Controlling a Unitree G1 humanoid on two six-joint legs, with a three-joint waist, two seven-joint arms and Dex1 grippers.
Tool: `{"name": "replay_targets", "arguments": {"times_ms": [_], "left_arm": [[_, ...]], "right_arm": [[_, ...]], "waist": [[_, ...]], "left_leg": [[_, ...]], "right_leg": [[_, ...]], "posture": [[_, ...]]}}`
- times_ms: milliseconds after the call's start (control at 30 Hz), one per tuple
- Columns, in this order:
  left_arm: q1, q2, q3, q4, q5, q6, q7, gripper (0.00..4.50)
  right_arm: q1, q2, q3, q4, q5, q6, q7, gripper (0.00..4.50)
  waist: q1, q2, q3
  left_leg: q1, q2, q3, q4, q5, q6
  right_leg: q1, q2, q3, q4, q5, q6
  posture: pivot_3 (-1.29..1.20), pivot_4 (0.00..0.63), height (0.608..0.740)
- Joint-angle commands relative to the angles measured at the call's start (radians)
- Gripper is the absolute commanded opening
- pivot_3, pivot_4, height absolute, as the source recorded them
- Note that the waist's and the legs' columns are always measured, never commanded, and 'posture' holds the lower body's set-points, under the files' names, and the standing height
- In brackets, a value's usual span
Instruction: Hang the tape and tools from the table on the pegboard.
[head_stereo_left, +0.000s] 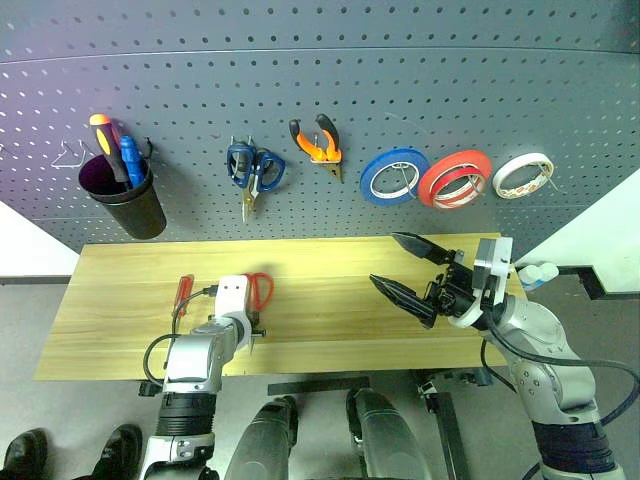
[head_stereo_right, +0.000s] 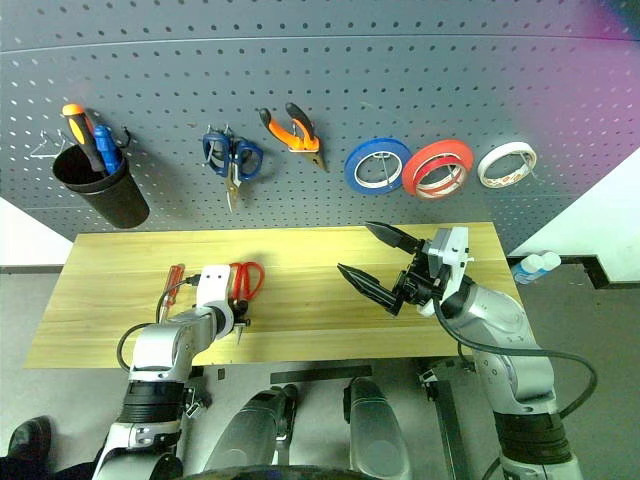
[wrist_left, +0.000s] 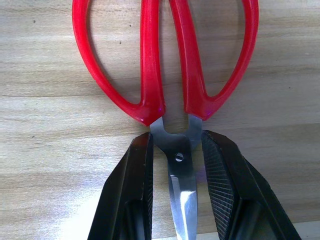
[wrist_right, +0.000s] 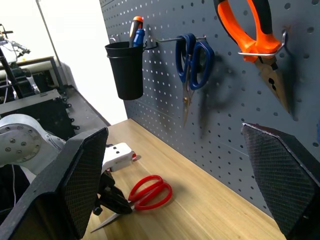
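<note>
Left gripper (wrist_left: 177, 190) clamped on the red-handled scissors (wrist_left: 165, 65) at the steel blades near the pivot — scissors lie flat on the table (head_stereo_left: 330, 330), handles toward the pegboard (head_stereo_left: 320, 90). Red-handled screwdriver (head_stereo_left: 183, 292) on the table just left of them. Right gripper (head_stereo_left: 408, 268) raised over the table's right part, fingers wide apart, holding nothing. Pliers (head_stereo_left: 320, 145) and red tape (head_stereo_left: 454, 178) hang on the pegboard — tape between blue roll (head_stereo_left: 394, 175) and white roll (head_stereo_left: 523, 174).

Open room is left over the table (head_stereo_left: 330, 330) middle, while most of the pegboard (head_stereo_left: 330, 90) hooks are taken by hung tools.
</note>
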Motion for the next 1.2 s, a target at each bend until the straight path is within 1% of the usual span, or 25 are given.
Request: {"name": "replay_targets", "arguments": {"times_ms": [33,167,300,400,467,500,733,833,900,1033,1200], "left_arm": [[0.017,0.02,-0.016,-0.076,0.021,-0.054,0.006,1.11],[0.045,0.066,-0.072,-0.135,0.056,-0.127,-0.009,1.11],[0.074,0.136,-0.134,-0.165,0.103,-0.238,-0.031,1.11],[0.097,0.154,-0.141,-0.163,0.102,-0.277,-0.052,1.11],[0.122,0.186,-0.151,-0.179,0.121,-0.332,-0.065,1.11],[0.137,0.213,-0.162,-0.183,0.141,-0.374,-0.072,1.11],[0.213,0.32,-0.17,-0.166,0.212,-0.609,-0.095,1.11],[0.23,0.342,-0.164,-0.143,0.24,-0.721,-0.087,1.1],[0.239,0.341,-0.162,-0.134,0.249,-0.779,-0.082,1.1],[0.249,0.342,-0.16,-0.12,0.275,-0.866,-0.074,1.1],[0.291,0.353,-0.149,-0.107,0.303,-0.989,-0.064,1.1]], "right_arm": [[-0.007,0.006,-0.002,-0.01,0.008,-0.014,0.003,4.5],[-0.014,0.007,-0.001,0.001,0.005,-0.016,0.007,4.5],[-0.023,0.006,-0.003,0.02,0.001,-0.024,0.014,4.5],[-0.03,0.006,-0.003,0.034,-0.004,-0.033,0.02,4.5],[-0.033,0.006,-0.004,0.039,-0.005,-0.035,0.022,4.5],[-0.035,0.006,-0.007,0.046,-0.006,-0.038,0.023,4.5],[-0.034,-0.009,-0.028,0.092,0.003,-0.055,0.055,4.5],[-0.024,-0.028,-0.034,0.085,0.03,-0.041,0.097,4.5],[-0.011,-0.05,-0.045,0.075,0.082,0.006,0.137,4.5],[0.003,-0.091,-0.048,0.078,0.092,0.006,0.205,4.5],[-0.004,-0.108,-0.053,0.101,0.065,-0.038,0.252,4.5]], "waist": [[0.002,0.0,0.0],[0.002,0.0,0.0],[0.002,0.0,0.0],[0.002,0.0,0.0],[0.002,0.0,0.0],[0.001,0.0,0.0],[0.003,0.001,0.0],[0.007,0.001,0.0],[0.007,0.001,-0.001],[0.006,0.001,-0.001],[0.0,0.001,-0.001]], "left_leg": [[0.0,0.0,0.0,0.0,0.0,0.0],[-0.001,0.0,0.0,0.001,0.0,0.0],[-0.001,0.0,0.0,0.001,0.0,0.0],[-0.001,0.0,0.0,0.001,0.0,0.001],[-0.001,0.0,0.0,0.001,-0.001,0.001],[-0.001,0.0,0.0,0.001,-0.001,0.001],[-0.002,0.0,0.0,0.001,-0.001,0.001],[-0.002,0.0,0.0,0.001,-0.001,0.001],[-0.002,0.0,0.0,0.001,-0.001,0.001],[-0.002,0.0,0.0,0.001,-0.001,0.002],[-0.002,0.0,0.0,0.002,-0.001,0.002]], "right_leg": [[0.0,0.0,0.0,0.0,0.0,0.0],[0.0,0.0,0.0,0.0,0.0,0.0],[0.0,0.0,0.0,0.0,0.0,0.0],[0.0,0.0,0.0,0.0,0.0,0.0],[0.0,0.0,0.0,0.0,0.0,0.0],[-0.001,0.0,0.0,0.0,0.0,0.0],[-0.001,-0.001,0.0,0.0,0.0,0.0],[-0.001,-0.001,0.0,-0.001,0.0,0.0],[-0.001,-0.001,0.0,-0.001,0.0,0.0],[-0.001,-0.001,0.0,-0.001,0.0,0.0],[-0.001,-0.001,0.0,0.0,0.0,0.0]], "posture": [[-0.09,0.268,0.74],[-0.08,0.267,0.74],[-0.08,0.266,0.74],[-0.08,0.264,0.74],[-0.08,0.263,0.74],[-0.08,0.257,0.74],[-0.08,0.238,0.74],[-0.08,0.232,0.74],[-0.09,0.232,0.74],[-0.1,0.227,0.74],[-0.11,0.224,0.74]]}}
